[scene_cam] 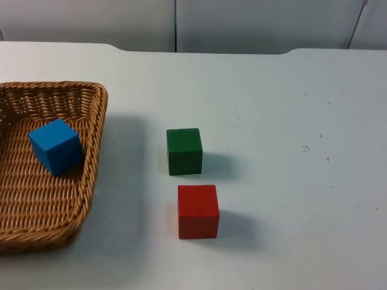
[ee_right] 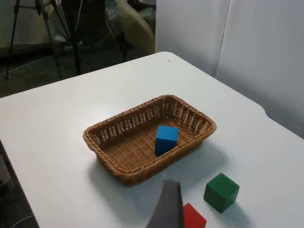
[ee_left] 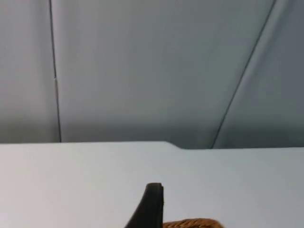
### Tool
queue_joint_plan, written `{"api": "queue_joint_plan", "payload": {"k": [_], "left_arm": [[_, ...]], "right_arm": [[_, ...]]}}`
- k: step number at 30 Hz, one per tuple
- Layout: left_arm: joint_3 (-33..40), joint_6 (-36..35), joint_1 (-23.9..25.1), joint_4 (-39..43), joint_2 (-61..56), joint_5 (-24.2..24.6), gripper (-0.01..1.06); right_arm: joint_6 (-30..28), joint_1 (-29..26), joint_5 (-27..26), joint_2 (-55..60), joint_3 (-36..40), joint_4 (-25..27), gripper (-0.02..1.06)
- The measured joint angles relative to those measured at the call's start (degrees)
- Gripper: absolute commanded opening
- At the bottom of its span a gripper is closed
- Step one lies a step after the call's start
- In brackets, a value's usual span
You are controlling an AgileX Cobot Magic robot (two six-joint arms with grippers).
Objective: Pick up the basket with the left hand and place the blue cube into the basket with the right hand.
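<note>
Lab: partition wall (scene_cam: pixel 242 24), tripod (ee_right: pixel 28 33)

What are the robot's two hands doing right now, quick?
Left gripper: beside the basket rim; open or shut cannot be told.
Right gripper: above the table near the red cube; cannot be told either.

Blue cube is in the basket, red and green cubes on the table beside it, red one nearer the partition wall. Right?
Not quite. The green cube is the one nearer the partition wall; the red cube sits on the near side of it, as the top view shows. The blue cube is in the basket, as you say.
</note>
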Motion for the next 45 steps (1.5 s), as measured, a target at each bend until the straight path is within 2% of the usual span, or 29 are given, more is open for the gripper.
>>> {"api": "queue_joint_plan", "payload": {"k": [4, 5, 7, 10, 17, 20, 27, 30, 34, 37, 45], "left_arm": [[0.0, -2.6, 0.0, 1.8, -5.5, 3.4, 0.82], [0.0, -5.1, 0.0, 4.4, -8.6, 5.9, 0.82], [0.0, -7.1, 0.0, 6.2, -10.8, 7.0, 0.82], [0.0, -13.0, 0.0, 13.8, -17.7, 10.2, 0.82], [1.1, -24.7, -0.6, 27.6, -31.6, 17.8, 0.82], [3.0, -27.3, -1.9, 29.4, -34.6, 18.6, 0.82], [10.8, -31.7, -7.5, 31.9, -42.1, 20.5, 0.82], [11.8, -34.9, -10.6, 36.8, -45.6, 22.8, 0.82], [11.9, -38.5, -12.4, 42.3, -48.4, 24.9, 0.82], [13.4, -40.5, -13.3, 44.9, -50.3, 25.9, 0.82], [21.1, -41.5, -13.3, 46.1, -51.9, 26.6, 0.82]], "right_arm": [[-2.4, 0.0, -1.9, -0.2, 2.2, -0.2, 0.71], [-2.5, 0.0, -2.8, -0.4, 3.1, -0.2, 0.71], [-2.9, 0.0, -4.2, -0.4, 4.7, -0.2, 0.71], [-3.3, 0.0, -7.1, -1.0, 9.5, -0.2, 0.71], [-3.0, 0.0, -7.8, -3.8, 15.7, 1.0, 0.71], [-2.4, 0.0, -6.4, -5.4, 16.7, 1.7, 0.71], [0.4, 0.0, 2.2, -13.2, 17.3, 2.4, 0.71], [2.1, 0.0, 6.5, -17.7, 17.4, 2.4, 0.71], [4.0, 0.0, 10.0, -21.5, 17.4, 2.4, 0.71], [4.8, 0.0, 14.2, -24.3, 17.4, 2.4, 0.71], [5.6, 0.0, 19.1, -27.2, 19.2, 2.3, 0.71]]}}
